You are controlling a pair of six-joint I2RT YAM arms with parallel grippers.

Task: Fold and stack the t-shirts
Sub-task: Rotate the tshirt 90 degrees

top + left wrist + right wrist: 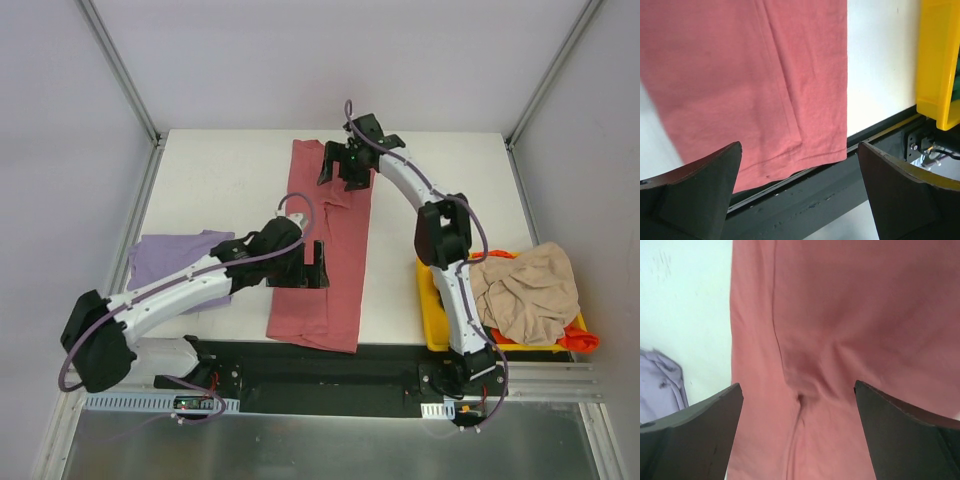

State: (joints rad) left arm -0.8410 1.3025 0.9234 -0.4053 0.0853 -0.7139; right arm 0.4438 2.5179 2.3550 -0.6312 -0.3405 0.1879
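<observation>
Left fingers [695, 195] and right fingers [692, 437] both spread, empty, over pink tee [340, 280] lying bottom-to-top mid-frame, left nearer its lower hem.

You will find no text, label, brand, number or sign that can be read in any view. The pink shirt [345, 285] shows only plain cloth. The yellow bin [430, 322] to its right shows only plain plastic.
</observation>
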